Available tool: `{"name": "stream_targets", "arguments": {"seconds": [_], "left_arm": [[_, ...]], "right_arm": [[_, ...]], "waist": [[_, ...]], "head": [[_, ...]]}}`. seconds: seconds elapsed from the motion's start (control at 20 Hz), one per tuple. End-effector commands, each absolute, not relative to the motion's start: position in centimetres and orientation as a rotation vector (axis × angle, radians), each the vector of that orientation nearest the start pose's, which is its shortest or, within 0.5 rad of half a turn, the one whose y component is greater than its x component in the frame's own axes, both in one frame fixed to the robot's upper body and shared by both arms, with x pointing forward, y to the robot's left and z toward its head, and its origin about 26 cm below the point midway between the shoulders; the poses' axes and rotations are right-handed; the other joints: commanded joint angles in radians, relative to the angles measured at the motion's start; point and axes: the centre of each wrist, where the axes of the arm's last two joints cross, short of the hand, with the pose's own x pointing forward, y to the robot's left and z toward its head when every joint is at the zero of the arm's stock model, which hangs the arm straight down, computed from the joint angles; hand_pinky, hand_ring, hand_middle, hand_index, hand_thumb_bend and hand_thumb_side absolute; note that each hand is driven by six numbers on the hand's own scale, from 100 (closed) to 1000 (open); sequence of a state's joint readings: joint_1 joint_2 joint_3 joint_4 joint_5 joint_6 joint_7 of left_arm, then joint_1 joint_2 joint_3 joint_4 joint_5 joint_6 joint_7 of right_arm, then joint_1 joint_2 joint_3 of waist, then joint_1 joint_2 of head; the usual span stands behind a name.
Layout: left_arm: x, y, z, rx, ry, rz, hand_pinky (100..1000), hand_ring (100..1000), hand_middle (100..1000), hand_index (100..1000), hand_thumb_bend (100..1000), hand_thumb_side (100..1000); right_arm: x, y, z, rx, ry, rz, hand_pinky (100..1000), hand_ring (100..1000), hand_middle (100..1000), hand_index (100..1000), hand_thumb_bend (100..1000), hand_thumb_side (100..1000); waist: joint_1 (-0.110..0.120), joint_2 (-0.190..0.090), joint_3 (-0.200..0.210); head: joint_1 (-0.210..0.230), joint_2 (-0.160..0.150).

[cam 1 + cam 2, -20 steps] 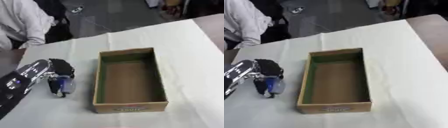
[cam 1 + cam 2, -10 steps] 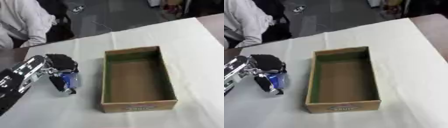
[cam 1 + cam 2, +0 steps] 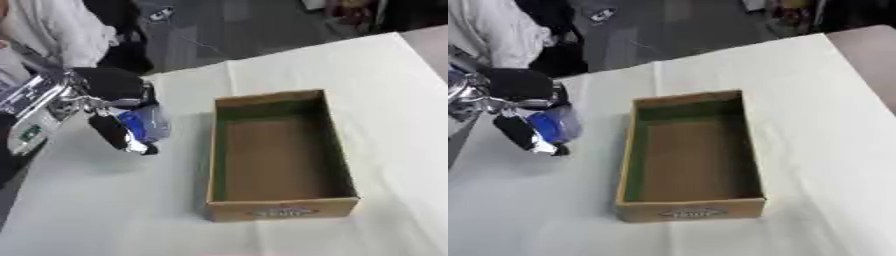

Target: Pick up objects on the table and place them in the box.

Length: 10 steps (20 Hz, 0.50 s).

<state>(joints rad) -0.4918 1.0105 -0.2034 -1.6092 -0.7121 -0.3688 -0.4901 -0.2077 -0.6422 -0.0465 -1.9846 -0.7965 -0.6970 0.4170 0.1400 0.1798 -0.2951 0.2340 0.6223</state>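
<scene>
- The left hand (image 3: 114, 107) comes in from the tabletop's left edge, its fingers curled round a blue item (image 3: 143, 123) (a small thing with a clear or pale wrap; I cannot make out what it is); the item is held up off the cloth, judging by the shadow under it, though how high I cannot tell.
- The box (image 3: 278, 154) stands open near the middle of the table (image 3: 376, 80), with its long axis running from the near edge toward the far edge; its inside shows only bare brown floor and green walls, so nothing seems to be in it yet.
- The relation that matters: the box lies to the right of the hand, and its left wall is the nearest part; hand and wall are near but apart, with a strip of white cloth between them.
- The hand sits level with the far half of the box, so a sideways carry to the right, over the left wall, looks like what the drop calls for; the item must clear the rim first.
- The right hand shows in neither view; the left is plainly the one at work.
- A person's pale sleeve (image 3: 52, 30) shows past the far left corner; it touches nothing of the task.
</scene>
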Motion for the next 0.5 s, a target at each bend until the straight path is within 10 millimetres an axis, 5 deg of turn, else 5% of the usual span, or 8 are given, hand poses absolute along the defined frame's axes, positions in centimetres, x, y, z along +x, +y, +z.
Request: {"name": "stream_targets", "arguments": {"seconds": [0.05, 0.5], "left_arm": [[34.4, 37.1, 27.4, 1.096, -1.32, -2.015, 100, 100, 100, 335, 100, 709], [34.6, 34.6, 29.0, 1.136, -1.721, -2.01, 100, 100, 100, 335, 100, 697]], "right_arm": [[28.5, -32.6, 22.3, -0.559, 2.93, -0.968, 179, 342, 342, 462, 100, 746], [28.7, -32.4, 22.9, -0.566, 2.915, -0.966, 180, 342, 343, 463, 100, 747]], "waist": [[-0.005, -0.017, -0.003], [0.005, -0.02, -0.019]], "head": [[0.01, 0.003], [0.025, -0.005]]}}
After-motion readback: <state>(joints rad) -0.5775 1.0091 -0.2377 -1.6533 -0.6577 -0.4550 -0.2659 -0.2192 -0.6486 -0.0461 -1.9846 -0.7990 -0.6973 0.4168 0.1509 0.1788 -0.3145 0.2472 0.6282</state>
